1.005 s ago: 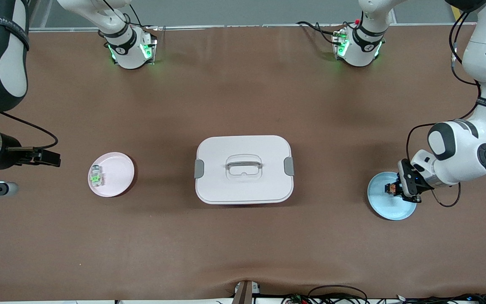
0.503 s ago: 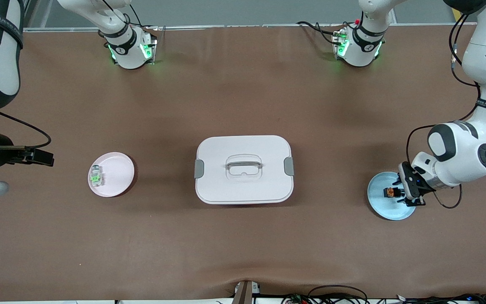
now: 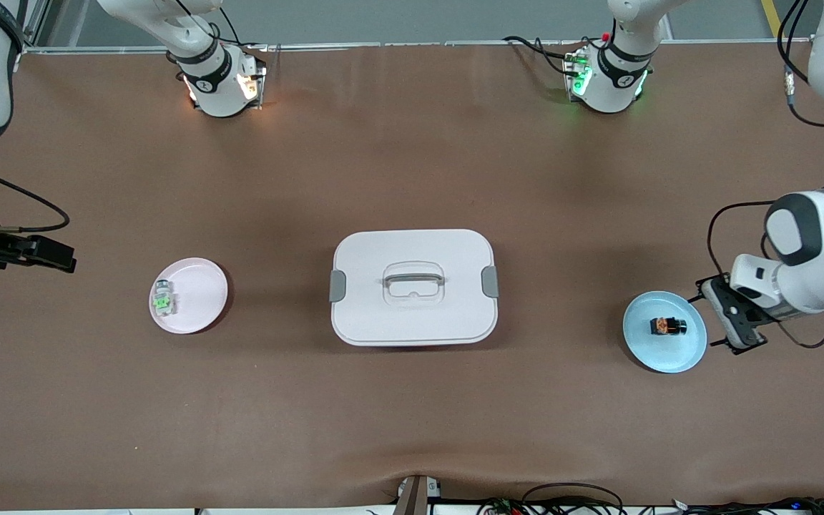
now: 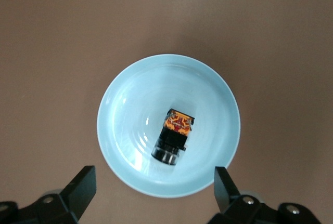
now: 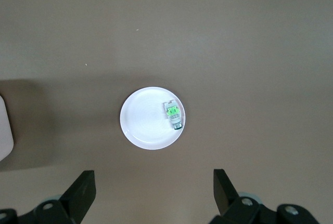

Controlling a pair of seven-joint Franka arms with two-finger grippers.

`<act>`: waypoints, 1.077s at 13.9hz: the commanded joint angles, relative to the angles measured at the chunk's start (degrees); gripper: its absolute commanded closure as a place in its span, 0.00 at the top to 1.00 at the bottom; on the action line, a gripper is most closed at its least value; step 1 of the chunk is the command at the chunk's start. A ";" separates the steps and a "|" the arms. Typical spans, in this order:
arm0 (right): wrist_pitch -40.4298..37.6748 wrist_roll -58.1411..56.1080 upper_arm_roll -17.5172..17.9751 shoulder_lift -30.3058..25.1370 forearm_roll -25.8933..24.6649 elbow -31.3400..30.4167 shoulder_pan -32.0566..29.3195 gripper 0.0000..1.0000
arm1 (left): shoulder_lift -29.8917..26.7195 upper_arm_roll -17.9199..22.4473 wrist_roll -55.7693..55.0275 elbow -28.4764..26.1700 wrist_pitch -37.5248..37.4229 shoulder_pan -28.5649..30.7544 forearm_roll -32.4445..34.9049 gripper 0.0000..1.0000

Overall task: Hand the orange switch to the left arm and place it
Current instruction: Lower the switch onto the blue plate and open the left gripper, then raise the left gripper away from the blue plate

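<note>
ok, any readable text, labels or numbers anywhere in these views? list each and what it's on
None readable.
Right arm base: a small round dark mark, too small to read.
Left arm base: the same kind of mark, too small to read.
Orange switch: orange face patterned, no legible characters.
Box and both plates: no markings.

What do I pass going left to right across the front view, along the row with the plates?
Right tool, open → pale grey part with green centre on round pink plate → large white lidded box → tiny black orange switch on round light blue plate → left tool, open.
</note>
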 commanded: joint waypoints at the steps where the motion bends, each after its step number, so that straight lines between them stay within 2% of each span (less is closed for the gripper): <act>1: -0.30 0.00 1.00 -1.47 0.55 -0.54 -1.49 1.00 | -5.30 -0.09 -9.55 -0.48 -5.16 -0.06 0.88 1.00; 6: -1.61 0.69 1.36 -2.35 0.92 -0.63 -2.29 1.00 | -10.40 -3.51 -31.61 -0.48 -11.59 -0.06 0.97 1.00; 15: -3.37 0.96 1.27 -2.62 1.71 -0.72 -2.99 1.00 | -16.73 -5.45 -63.45 -0.21 -20.47 -0.15 0.97 1.00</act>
